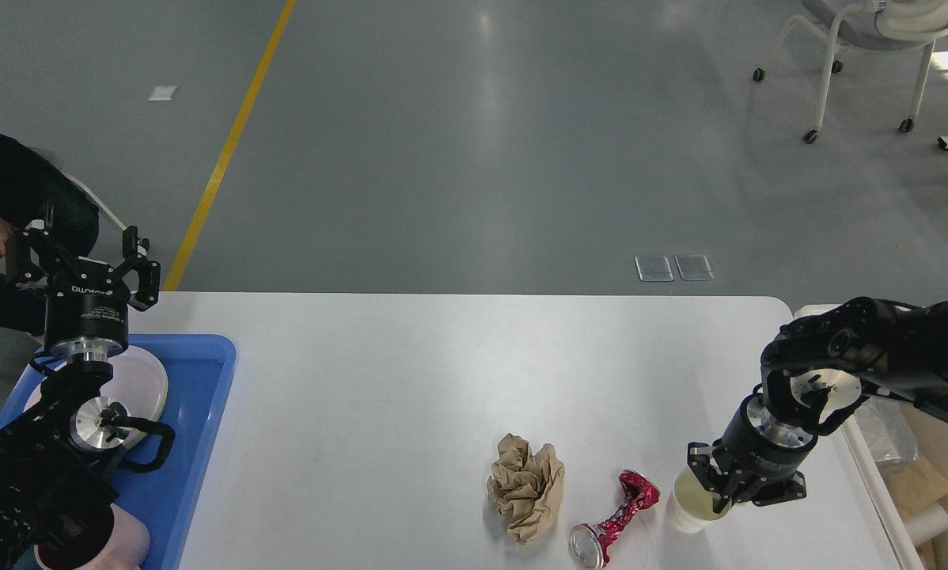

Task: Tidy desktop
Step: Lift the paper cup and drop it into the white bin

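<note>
Single head view, high, facing forward-down over desktop; floor beyond.

Desktop — white, smooth, rounded far corners — spans the view's lower half.

One crumpled brown paper ball and one crushed red metal can beside the right gripper, one cream paper cup held in it; one white round plate under the left gripper.
</note>
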Available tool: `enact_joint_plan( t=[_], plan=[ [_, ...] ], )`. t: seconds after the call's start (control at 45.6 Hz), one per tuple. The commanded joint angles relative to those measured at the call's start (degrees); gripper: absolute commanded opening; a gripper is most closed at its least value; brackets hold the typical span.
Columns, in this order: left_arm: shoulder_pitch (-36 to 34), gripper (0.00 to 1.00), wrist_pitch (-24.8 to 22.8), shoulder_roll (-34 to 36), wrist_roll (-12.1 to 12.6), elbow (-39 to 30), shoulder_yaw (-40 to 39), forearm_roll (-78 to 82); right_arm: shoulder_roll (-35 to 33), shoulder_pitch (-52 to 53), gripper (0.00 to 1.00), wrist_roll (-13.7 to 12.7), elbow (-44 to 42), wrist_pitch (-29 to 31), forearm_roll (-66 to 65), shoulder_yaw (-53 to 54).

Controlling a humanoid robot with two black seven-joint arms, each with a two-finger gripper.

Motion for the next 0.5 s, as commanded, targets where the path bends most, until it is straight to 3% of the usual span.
enact_joint_plan(
  t=[0.0,0.241,0.483],
  plan=[
    [0.0,0.97,0.0,0.0,0.08,0.0,0.0,0.0,-2.37,5.47,0.0,0.01,-0.01,-0.06,-0.01,-0.31],
    [0.0,0.97,0.0,0.0,0.08,0.0,0.0,0.0,-8.62,18.31,0.0,0.36,0.08,1.08,0.61,-0.31],
    [0.0,0.97,0.0,0.0,0.08,0.0,0.0,0.0,-17.76,32.73,0.0,0.62,0.08,8.55,0.78,3.03]
  ],
)
